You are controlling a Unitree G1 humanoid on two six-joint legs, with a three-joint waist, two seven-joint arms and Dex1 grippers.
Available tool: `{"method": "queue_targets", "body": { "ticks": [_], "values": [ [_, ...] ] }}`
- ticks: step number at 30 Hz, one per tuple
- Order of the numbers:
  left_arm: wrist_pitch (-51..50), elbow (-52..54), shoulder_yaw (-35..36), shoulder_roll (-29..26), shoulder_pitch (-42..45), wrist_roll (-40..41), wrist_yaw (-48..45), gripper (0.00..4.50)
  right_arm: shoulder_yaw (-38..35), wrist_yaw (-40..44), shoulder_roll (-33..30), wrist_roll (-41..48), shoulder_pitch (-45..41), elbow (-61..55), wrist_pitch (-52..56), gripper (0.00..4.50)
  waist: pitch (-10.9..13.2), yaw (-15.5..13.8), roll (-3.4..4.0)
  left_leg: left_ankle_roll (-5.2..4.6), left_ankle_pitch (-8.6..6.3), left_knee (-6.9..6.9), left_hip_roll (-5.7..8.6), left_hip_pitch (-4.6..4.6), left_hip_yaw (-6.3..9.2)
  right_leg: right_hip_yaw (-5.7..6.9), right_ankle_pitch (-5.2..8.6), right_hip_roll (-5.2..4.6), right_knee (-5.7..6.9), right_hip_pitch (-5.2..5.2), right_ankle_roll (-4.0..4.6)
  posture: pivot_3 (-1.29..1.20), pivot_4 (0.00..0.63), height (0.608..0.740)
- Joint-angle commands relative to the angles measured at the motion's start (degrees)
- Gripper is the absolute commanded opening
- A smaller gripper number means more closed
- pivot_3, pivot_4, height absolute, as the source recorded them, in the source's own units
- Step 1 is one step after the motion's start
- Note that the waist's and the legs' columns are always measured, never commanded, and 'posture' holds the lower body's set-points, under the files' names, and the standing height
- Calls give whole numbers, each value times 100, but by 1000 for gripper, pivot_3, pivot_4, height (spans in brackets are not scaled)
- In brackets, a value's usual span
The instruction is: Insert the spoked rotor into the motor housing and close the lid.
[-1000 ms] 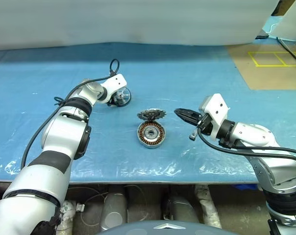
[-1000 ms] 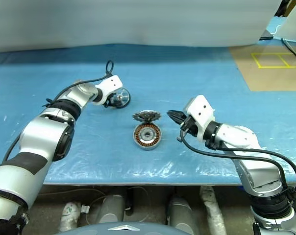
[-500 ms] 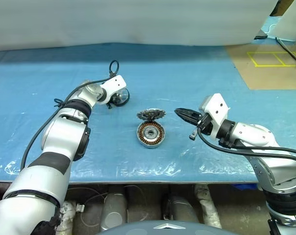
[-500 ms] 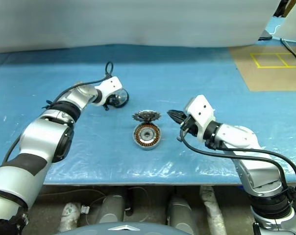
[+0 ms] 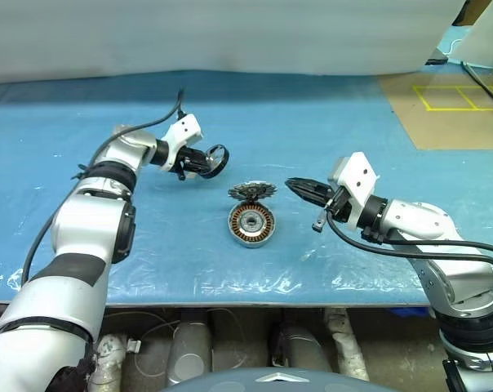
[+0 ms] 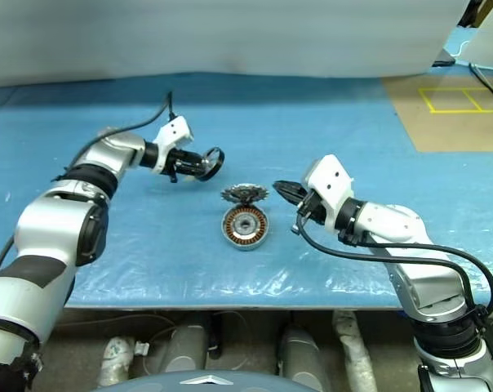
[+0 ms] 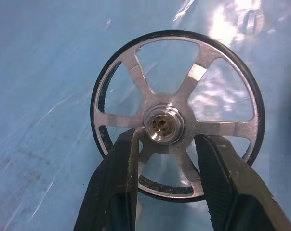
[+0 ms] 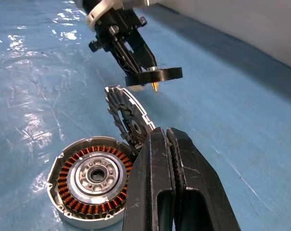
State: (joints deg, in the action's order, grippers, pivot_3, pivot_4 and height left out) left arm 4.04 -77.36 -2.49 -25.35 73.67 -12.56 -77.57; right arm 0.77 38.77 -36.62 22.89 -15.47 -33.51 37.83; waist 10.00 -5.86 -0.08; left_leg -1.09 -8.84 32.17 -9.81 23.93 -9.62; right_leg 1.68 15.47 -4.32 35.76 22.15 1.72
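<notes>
Holding rotor aloft, lid standing open.
Near me the motor housing (image 5: 251,223) sits on the blue table (image 5: 328,131), lid (image 5: 253,192) upright behind; right gripper (image 5: 299,189) pinched together beside it; farther off, left gripper (image 5: 204,162) clamps the spoked rotor (image 7: 178,114).

Your left arm reaches out ahead and bends inward at the wrist, so the left gripper (image 5: 204,161) points toward the middle, angled down, raised off the surface. Its fingers (image 7: 117,183) clamp the spoked rotor (image 7: 177,113) by the hub. Your right arm is bent at the elbow, and the right gripper (image 5: 294,185) aims left, nearly level, fingers pressed together on nothing.
</notes>
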Motion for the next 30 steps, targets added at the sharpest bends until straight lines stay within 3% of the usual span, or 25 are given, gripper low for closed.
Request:
{"method": "queue_targets", "body": {
  "ticks": [1, 5, 8, 17, 22, 26, 30],
  "values": [
    [107, 297, -115, -349, 222, 41, -749, 1401, -13, 168, -11, 93, -185, 56, -202, 0, 0, 11, 1, 0, 0, -1, 0, 0, -1, 0, 3, 0, -1, 1, 6, 0, 150, 740],
    [-314, 610, 50, -491, 219, 637, -1409, 1401, 106, 342, 36, 59, -332, 280, -333, 0, 2, 15, 2, 1, 0, -4, -1, -2, -2, 0, 10, 0, 0, 1, 17, 0, 150, 740],
    [-439, 1200, -226, -591, -37, 1164, -1493, 1401, 157, 447, 50, 48, -432, 441, -409, 0, 5, -13, 2, 2, 0, -1, 0, 2, -3, 1, 12, -1, 0, 2, 20, 0, 150, 740],
    [-2211, 5410, -661, -1524, -2258, 3039, -1493, 1401, 235, 751, 2, 8, -713, 881, -553, 0, 7, 56, 4, 4, 3, -4, -8, 16, -17, -4, 14, 1, 7, 23, 25, 0, 150, 740],
    [-3043, 6872, -422, -1989, -3203, 3509, -1486, 1401, 153, 841, -66, 13, -747, 1052, -578, 0, 8, 25, 7, 5, 2, -4, -9, 16, -21, -3, 18, 3, 8, 23, 30, 0, 150, 740],
    [-3390, 7576, -696, -2570, -3699, 3837, -1493, 1401, 153, 881, -102, -37, -755, 1167, -632, 0, 9, 39, 8, 19, -5, 3, -7, 11, -24, -8, 18, 2, 7, 19, 31, 0, 150, 740],
    [-3639, 8029, -877, -2544, -3975, 3911, -1458, 1401, 185, 891, -84, -72, -793, 1234, -680, 0, 9, 32, 16, 21, -6, 1, -8, -4, -26, -12, 18, 5, 11, 13, 31, 0, 150, 740]
  ]
}}
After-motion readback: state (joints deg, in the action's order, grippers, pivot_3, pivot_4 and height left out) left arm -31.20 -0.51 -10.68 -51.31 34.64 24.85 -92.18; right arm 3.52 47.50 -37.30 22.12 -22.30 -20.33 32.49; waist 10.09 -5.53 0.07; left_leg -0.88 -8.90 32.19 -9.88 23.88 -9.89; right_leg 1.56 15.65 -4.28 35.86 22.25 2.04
